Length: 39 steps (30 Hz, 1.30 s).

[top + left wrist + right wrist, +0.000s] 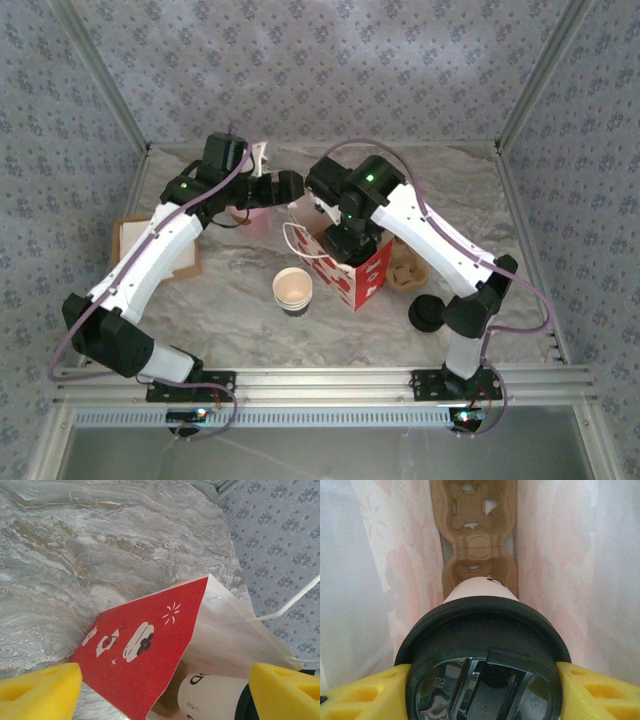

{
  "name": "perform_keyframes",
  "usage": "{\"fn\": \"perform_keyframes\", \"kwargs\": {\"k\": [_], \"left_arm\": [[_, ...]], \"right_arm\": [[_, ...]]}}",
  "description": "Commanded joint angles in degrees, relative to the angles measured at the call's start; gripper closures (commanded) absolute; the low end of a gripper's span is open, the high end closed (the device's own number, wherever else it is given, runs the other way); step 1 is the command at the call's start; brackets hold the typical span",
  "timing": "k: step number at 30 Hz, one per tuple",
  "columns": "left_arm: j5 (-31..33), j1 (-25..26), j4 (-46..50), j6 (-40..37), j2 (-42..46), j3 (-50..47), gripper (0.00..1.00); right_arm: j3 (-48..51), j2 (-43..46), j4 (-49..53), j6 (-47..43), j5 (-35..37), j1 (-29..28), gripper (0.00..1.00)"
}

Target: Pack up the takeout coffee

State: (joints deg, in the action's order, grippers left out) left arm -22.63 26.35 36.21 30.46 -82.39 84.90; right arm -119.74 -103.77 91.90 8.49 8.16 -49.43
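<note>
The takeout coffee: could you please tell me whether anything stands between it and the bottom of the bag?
Nothing visible blocks it. The takeout coffee is already inside the bag, between its white walls; only the brown cardboard carrier lies ahead of it.

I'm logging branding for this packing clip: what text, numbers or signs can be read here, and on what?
"do": dark letters on the takeout coffee, partly hidden, uncertain.
Small print below them: too small to read.
"22": embossed on its black lid, faint.
No words on the red bag: white pictures only.
</note>
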Motion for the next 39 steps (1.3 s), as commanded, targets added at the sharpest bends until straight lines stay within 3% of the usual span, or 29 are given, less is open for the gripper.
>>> {"fn": "perform_keyframes", "kwargs": {"k": [1, 39], "left_arm": [[0.27, -0.42, 0.03, -0.86, 1.78, -0.26, 0.14], [0.22, -0.99, -0.03, -0.41, 1.62, -0.68, 0.15]], "right_arm": [[1.16, -1.35, 4.6, 0.07, -0.28, 0.25, 0.35], [7.36, -4.44, 1.67, -0.18, -4.01, 2.25, 0.37]]}}
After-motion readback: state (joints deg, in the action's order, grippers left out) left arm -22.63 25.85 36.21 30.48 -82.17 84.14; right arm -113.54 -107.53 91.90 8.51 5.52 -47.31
